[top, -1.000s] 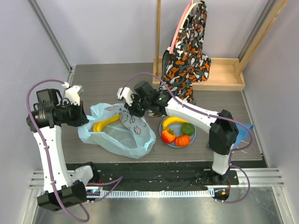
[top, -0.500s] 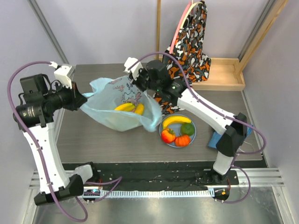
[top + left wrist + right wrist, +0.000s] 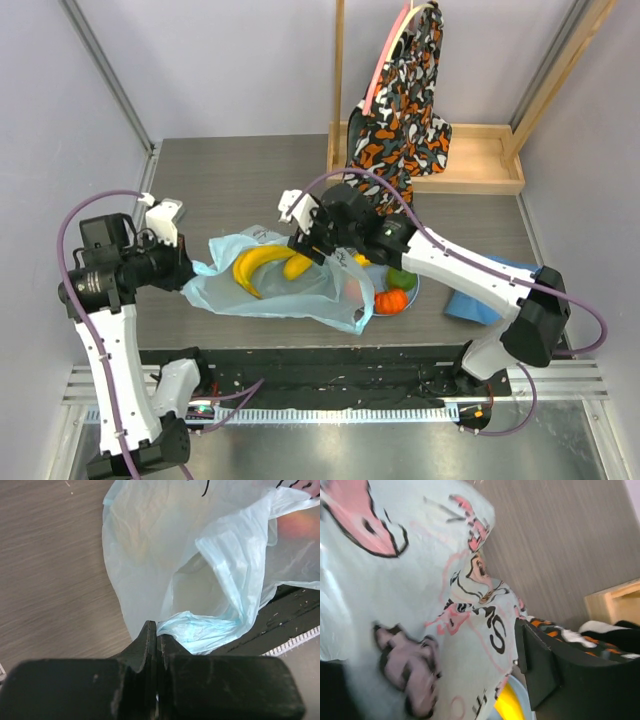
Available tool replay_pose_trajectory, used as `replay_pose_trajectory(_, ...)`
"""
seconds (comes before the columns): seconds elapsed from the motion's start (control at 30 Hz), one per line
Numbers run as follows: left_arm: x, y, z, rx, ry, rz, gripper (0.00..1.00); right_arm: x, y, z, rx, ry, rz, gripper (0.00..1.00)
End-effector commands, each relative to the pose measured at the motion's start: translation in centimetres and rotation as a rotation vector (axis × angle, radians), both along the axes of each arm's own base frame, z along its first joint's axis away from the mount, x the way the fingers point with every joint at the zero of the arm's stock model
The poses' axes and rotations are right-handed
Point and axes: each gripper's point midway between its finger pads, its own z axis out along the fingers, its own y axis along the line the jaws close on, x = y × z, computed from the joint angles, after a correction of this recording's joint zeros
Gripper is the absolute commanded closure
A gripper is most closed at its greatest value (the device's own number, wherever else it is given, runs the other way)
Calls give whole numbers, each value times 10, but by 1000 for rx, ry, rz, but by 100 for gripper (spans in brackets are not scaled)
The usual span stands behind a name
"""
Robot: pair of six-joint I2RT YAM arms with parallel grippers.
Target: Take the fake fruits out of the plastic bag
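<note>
Now at the near-left: left gripper (image 3: 154, 627) is still clenching a bunched fold of the plastic bag (image 3: 300, 300), jaws pressed together w/ film between. Half a sec ago both arms were holding the bag up, stretched over mid-table (image 3: 230, 170), fruit sagging inside. It is now lying slack along the near edge, right end draping over the left side of the plate (image 3: 414, 293).

Right gripper (image 3: 308, 248), just past the bag's middle, is no longer pinching. Its fingers are standing apart w/ printed film across the gap, gripping nothing as far as I can tell.

Banana bunch (image 3: 258, 268) is lying bright and unveiled on the film, just beside that gripper. I'm judging it nearer the bag's mouth than a sec ago, but can't tell if it's fully out. Orange fruit (image 3: 391, 301) and green fruit (image 3: 402, 277) are sitting on the plate, so the bunch is prob. the last one needing lifting clear.

Views:
- Left wrist is showing the pinch itself, plus a reddish blur (image 3: 295, 525) through the film. That's prob. the red fruit, which top view is hiding under the bag.
- Right wrist is showing pink prints close up and a yellow sliver (image 3: 512, 705) at its bottom edge.
- Top view is showing the bunch and, at the far-right corner, the wooden tray (image 3: 470, 165) w/ patterned cloth (image 3: 405, 90) hanging.
</note>
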Motion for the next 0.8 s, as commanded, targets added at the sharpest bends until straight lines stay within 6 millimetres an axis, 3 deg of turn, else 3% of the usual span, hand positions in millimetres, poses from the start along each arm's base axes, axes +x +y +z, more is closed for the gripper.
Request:
replay_pose_trajectory(0.0,6,6,-11,-5,72,37,100,2,21,125,233,-167,80,30)
replay_pose_trajectory(0.1,17,8,-13,-24,87,53,100,-30,30,162,338,-155,235,31)
replay_pose_trajectory(0.17,25,9,-11,-27,67,63,100,-52,35,169,375,-124,344,37)
replay_pose_trajectory(0.23,31,10,-11,-45,71,88,100,-59,39,166,385,-105,389,47)
replay_pose_trajectory(0.33,41,11,-11,-67,74,114,100,-69,46,133,332,-48,476,56)
replay_pose_trajectory(0.4,44,9,-8,-83,69,107,100,-71,52,95,273,6,513,61)
replay_pose_trajectory(0.5,44,8,-9,-89,70,106,100,-73,64,56,213,68,555,70)
replay_pose_trajectory(0.6,40,8,-9,-78,69,101,100,-69,75,33,170,78,555,73)
replay_pose_trajectory(0.7,34,7,-9,-72,71,93,100,-55,90,25,155,39,507,70)
replay_pose_trajectory(0.77,30,7,-10,-66,71,89,100,-49,105,5,115,9,489,68)
